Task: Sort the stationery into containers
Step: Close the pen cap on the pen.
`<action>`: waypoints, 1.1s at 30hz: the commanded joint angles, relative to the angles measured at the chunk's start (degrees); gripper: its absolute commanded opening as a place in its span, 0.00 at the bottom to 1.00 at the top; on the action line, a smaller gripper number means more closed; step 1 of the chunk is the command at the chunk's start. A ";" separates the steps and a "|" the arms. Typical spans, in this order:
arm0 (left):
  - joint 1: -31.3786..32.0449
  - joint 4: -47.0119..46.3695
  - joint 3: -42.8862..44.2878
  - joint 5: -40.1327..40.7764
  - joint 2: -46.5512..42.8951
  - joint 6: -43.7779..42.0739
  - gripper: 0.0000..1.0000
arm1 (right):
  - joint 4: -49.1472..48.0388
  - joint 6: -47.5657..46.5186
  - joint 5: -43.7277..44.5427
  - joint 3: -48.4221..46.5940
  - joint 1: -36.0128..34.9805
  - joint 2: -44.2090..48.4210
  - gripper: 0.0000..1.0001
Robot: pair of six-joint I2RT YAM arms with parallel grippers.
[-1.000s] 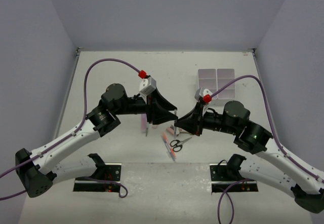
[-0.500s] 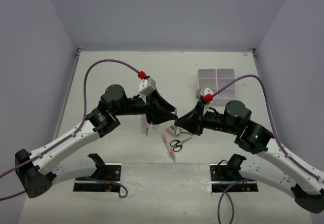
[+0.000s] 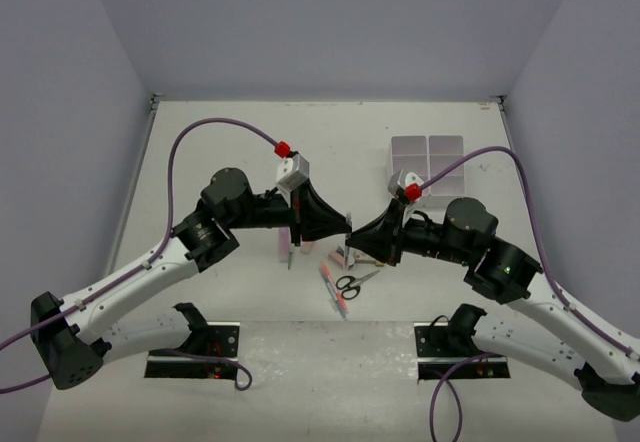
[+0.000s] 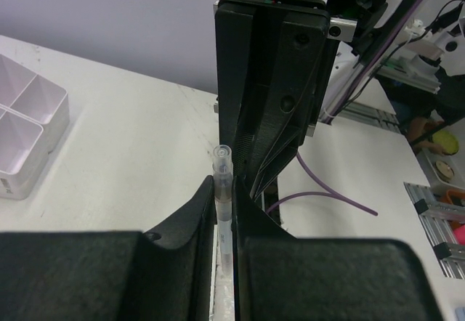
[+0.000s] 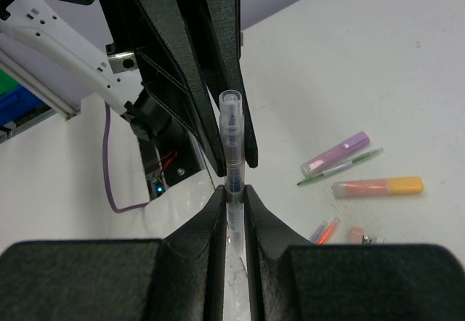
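White table [image 3: 230, 132], arms nose-to-nose over the middle, left gripper [image 4: 224, 199] and right gripper [image 5: 232, 194] both pinched tight on what looks like one clear pen [image 5: 231, 128], so mid-handoff I'd say, next one side lets go, then it's off to the far-right organiser box [image 3: 428, 152].

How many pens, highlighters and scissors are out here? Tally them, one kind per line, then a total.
Pens: 4 (clear plastic pen gripped by left claw and right claw; thin green pen; pink-red pen; blue-grey pen)
Highlighters: 2 (lilac highlighter; orange-peach highlighter)
Scissors: 1 (black-handled scissors)
Total: 7
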State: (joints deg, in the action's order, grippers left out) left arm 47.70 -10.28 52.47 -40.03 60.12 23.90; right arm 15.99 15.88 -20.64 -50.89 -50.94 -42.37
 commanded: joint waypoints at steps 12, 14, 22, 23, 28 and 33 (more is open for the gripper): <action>0.51 -4.13 -0.20 3.59 -0.62 1.24 0.00 | -5.83 1.89 1.95 1.06 0.05 0.14 0.08; 0.50 -4.18 -0.03 4.03 -0.67 1.32 0.00 | -6.86 2.05 1.97 1.60 0.05 0.08 0.17; 0.47 -3.87 0.28 5.19 -0.70 1.15 0.00 | -7.64 2.06 2.20 2.00 0.12 -0.60 0.41; 0.46 -3.87 0.34 5.29 -0.77 1.08 0.00 | -7.64 1.98 2.05 2.09 0.07 -0.68 0.41; 0.55 -4.19 0.53 6.14 -1.38 1.23 0.00 | -7.61 1.99 1.13 3.08 0.05 -0.78 0.45; 0.51 -5.21 1.34 5.97 -2.52 2.28 0.00 | -9.75 2.80 -0.02 5.22 0.10 -1.69 0.52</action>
State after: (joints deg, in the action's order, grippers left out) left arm 48.07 -11.60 52.47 -34.78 59.53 24.85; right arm 10.19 17.64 -19.23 -47.33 -50.94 -43.16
